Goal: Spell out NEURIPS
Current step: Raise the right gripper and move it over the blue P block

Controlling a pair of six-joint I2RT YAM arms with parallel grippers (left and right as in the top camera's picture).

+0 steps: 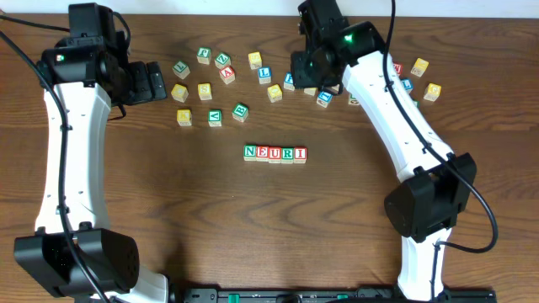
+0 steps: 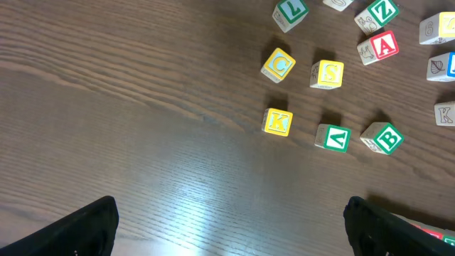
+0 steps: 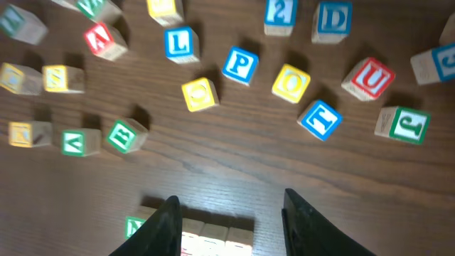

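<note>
My right claw [image 3: 229, 205] is partly spread and empty, over the back cluster. NEURI row [image 1: 275, 153] sits centre of the bench [image 1: 194, 227]. P cube [image 3: 240, 65] is loose, O cube [image 3: 200, 94] just beside it. Risk: a finger snags O while grabbing P and twists it. Left claw [image 2: 231, 213] wide, empty.

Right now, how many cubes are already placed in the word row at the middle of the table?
5, touching in one line: N, E, U, R, I, left to right in the overhead view. None seems hidden.
</note>
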